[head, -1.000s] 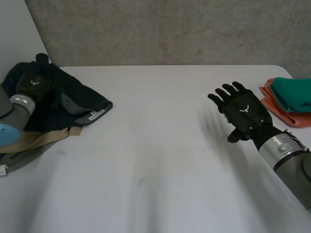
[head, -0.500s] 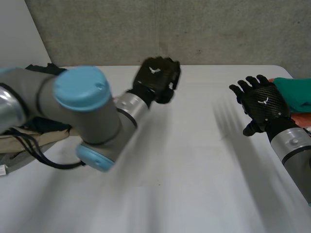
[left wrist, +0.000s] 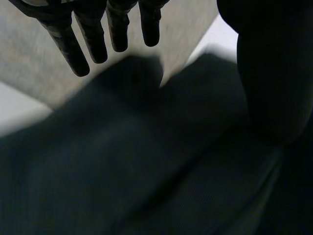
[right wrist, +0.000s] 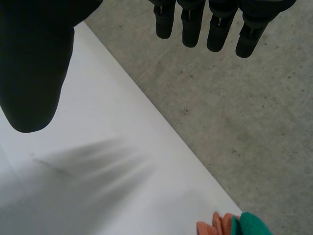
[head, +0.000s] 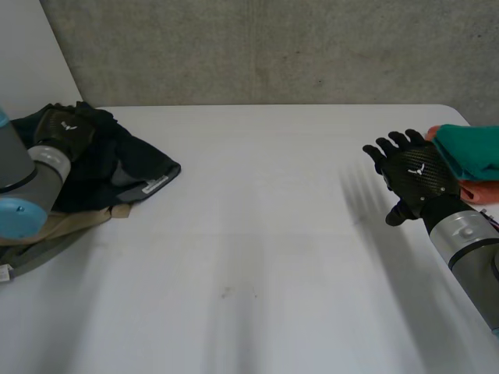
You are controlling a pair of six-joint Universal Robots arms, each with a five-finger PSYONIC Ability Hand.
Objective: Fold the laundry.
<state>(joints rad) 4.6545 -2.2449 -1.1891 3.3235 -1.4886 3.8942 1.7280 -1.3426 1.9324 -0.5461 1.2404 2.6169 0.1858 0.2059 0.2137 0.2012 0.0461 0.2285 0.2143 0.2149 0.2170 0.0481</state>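
We log a white tabletop (head: pixel 257 234), mostly bare, backed by a grey concrete wall (head: pixel 273 47). The work is a heap of unfolded laundry at the table's left side: a crumpled dark navy garment (head: pixel 136 160) lying on top of a tan cloth (head: pixel 74 224). At the opposite edge a folded teal cloth (head: pixel 472 148) rests on a folded orange cloth (head: pixel 475 191); we take these for the finished stack. The left hand (head: pixel 66 128) sits over the far part of the navy garment. The right hand (head: pixel 417 173) hovers above the table just beside the teal and orange stack, holding nothing. Step in hand, in our judgement: fetching the next item from the heap, with no fold begun. The next move calls for the left hand to close on an edge of the navy garment and bring it to the bare middle, with the right hand crossing over to help spread it. The left wrist view adds what the head view cannot: fingers (left wrist: pixel 95 44) straight, thumb well apart, dark cloth under the palm, nothing pinched; contact we cannot tell. The right wrist view shows fingers (right wrist: pixel 190 29) straight, thumb apart.
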